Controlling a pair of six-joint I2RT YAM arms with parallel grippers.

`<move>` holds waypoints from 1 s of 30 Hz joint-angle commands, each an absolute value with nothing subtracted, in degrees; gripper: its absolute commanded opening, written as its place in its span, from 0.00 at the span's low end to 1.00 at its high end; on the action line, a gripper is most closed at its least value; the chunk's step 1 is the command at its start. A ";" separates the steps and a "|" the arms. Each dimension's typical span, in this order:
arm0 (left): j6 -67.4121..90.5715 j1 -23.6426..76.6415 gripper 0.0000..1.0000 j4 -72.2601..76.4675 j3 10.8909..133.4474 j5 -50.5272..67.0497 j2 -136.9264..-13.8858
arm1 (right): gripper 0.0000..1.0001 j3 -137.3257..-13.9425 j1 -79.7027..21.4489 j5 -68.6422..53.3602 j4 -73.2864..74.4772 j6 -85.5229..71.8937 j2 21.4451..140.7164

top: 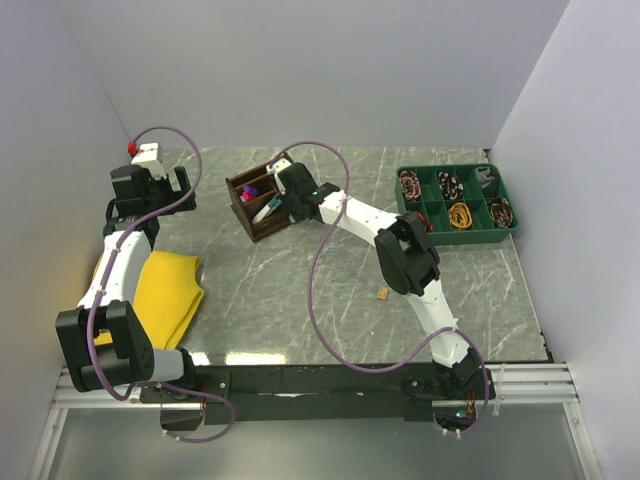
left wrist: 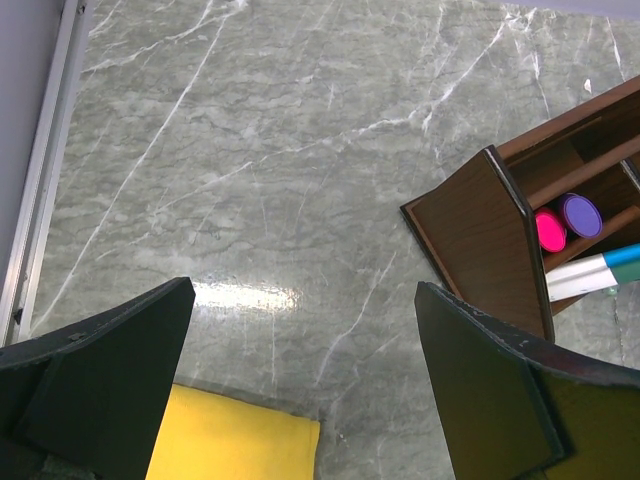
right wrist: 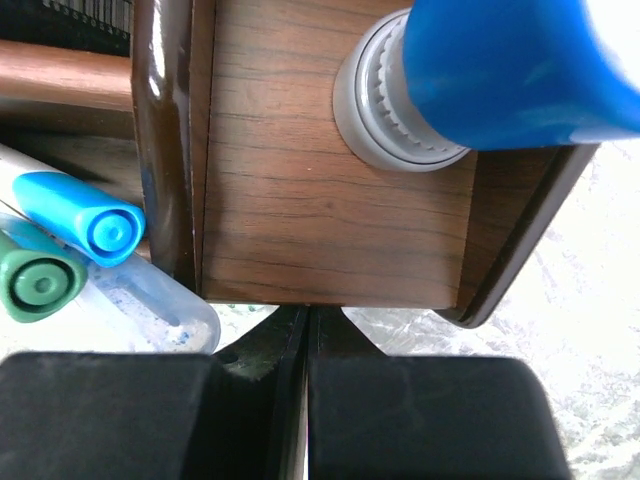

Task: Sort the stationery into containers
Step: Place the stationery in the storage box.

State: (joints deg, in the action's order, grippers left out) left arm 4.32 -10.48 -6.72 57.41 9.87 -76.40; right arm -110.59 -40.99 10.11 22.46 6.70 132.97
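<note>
The dark brown wooden organiser stands at the back centre of the table. It holds pink and purple capped markers and a white marker. In the right wrist view, a blue-capped cylinder stands in one compartment, and blue-capped and green-capped markers lie in the one beside it. My right gripper is shut and empty, its tips against the organiser's outer wall. My left gripper is open and empty, above bare table left of the organiser. A tiny tan piece lies on the table.
A green divided tray with coiled items sits at the back right. A yellow cloth lies at the left, under the left arm, and also shows in the left wrist view. White walls enclose the table on three sides.
</note>
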 commanded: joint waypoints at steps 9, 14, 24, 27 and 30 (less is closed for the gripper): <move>5.54 -10.81 0.99 -4.75 59.59 10.72 -75.68 | 0.15 -107.42 -40.96 10.99 21.97 5.45 128.24; 6.06 -10.81 0.99 -4.22 60.12 10.46 -75.15 | 0.39 -99.00 -40.69 6.95 26.19 3.26 117.20; 6.24 -10.72 0.99 -5.10 60.56 11.16 -72.95 | 0.55 -67.53 -37.02 1.50 33.38 18.27 93.80; 6.50 -10.81 1.00 -4.83 60.38 11.51 -72.77 | 0.55 -59.52 -32.45 -2.19 35.06 23.01 88.34; 7.03 -10.81 0.99 -4.83 60.38 11.95 -72.68 | 0.56 -54.50 -29.71 -2.64 33.93 25.05 85.08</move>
